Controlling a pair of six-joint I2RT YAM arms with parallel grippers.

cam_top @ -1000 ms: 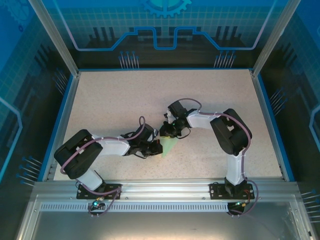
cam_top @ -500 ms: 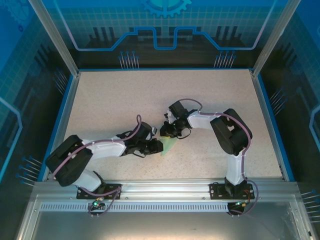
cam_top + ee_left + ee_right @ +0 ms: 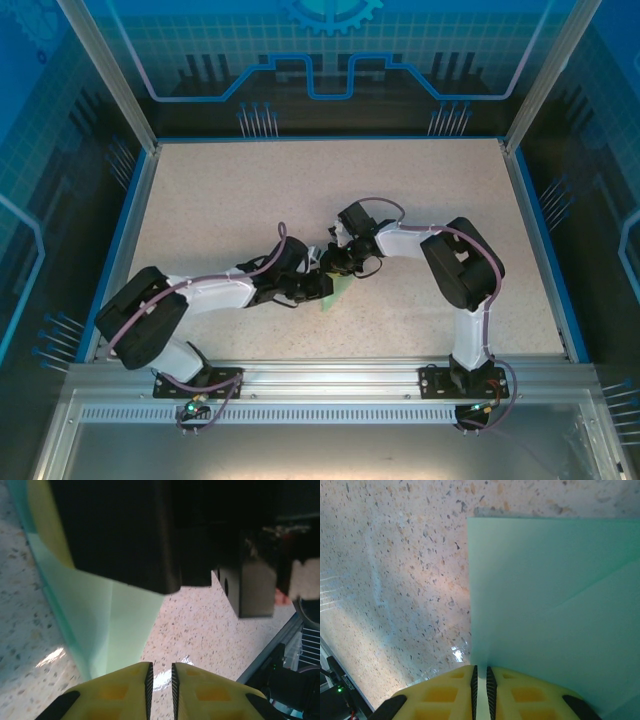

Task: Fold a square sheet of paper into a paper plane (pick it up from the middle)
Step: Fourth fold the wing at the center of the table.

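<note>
The pale mint-green paper [image 3: 340, 291] lies folded into a narrow pointed shape on the speckled table [image 3: 230, 200], between the two grippers. In the right wrist view the paper [image 3: 555, 580] shows flat layers with a diagonal fold edge, and my right gripper [image 3: 480, 672] is slightly open over its near edge. My right gripper [image 3: 334, 264] sits at the paper's far end. My left gripper [image 3: 322, 286] hovers at the paper's left side. In the left wrist view its fingers [image 3: 160, 672] stand almost together with bare table between them, the paper [image 3: 115, 625] just to their left.
The right gripper's black body [image 3: 150, 530] hangs close above and ahead of the left fingers. A blue rim [image 3: 128, 240] borders the table, with an aluminium rail [image 3: 320, 375] along the near edge. Open tabletop spreads behind and to both sides of the arms.
The left arm has swung right and forward, bringing its gripper up against the paper and covering more of it. The right gripper has stayed put on the paper.
</note>
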